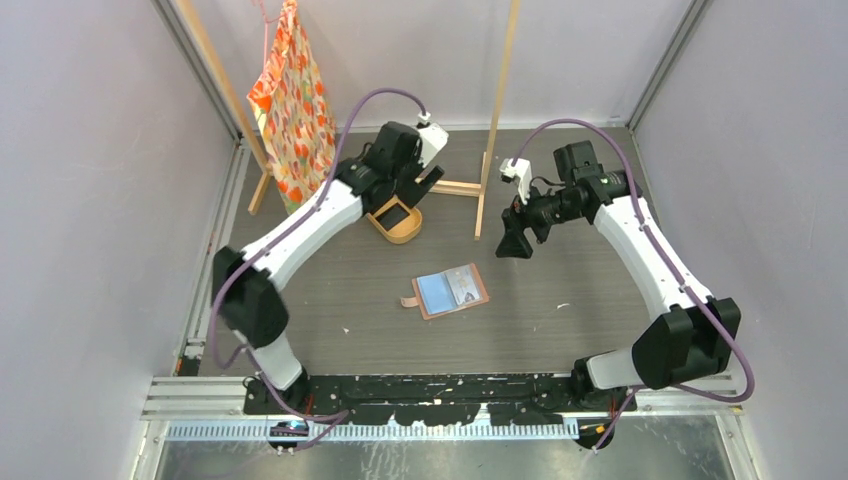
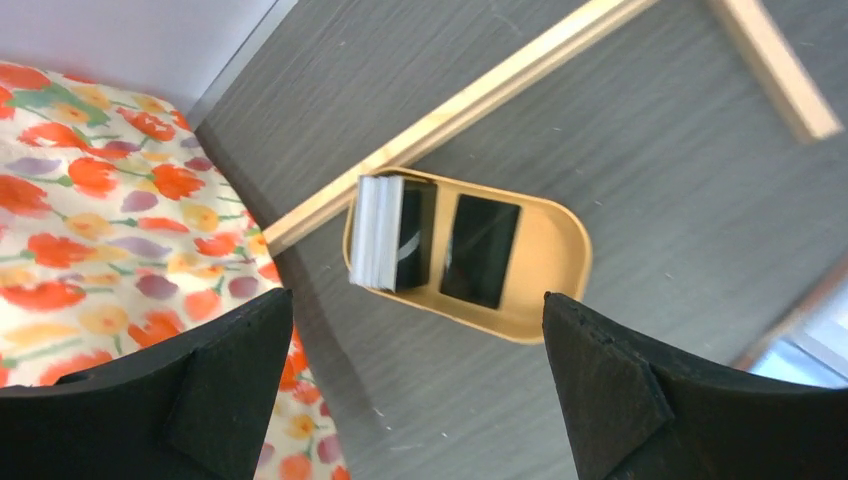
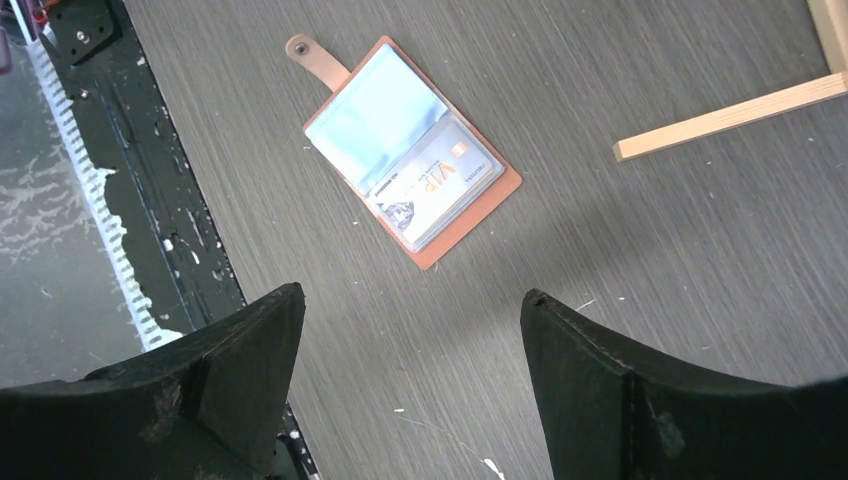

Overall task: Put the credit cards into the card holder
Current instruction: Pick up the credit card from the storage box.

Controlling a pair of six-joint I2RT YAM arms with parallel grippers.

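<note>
Hovering my left gripper, jaws apart and empty, above the cards stacked in the tray, I could pinch several at once; my right gripper, likewise spread, hangs near the open wallet, which may slide

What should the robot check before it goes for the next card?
1. Left gripper open and empty: ok.
2. Tray in line below it: ok.
3. Cards left in tray: ok, a stack on edge, one dark card flat beside it.
4. Wallet lying open: ok.
5. Free pocket: ok, it looks empty; the other side holds a card.
6. Right gripper open, clear of wallet: ok.
</note>
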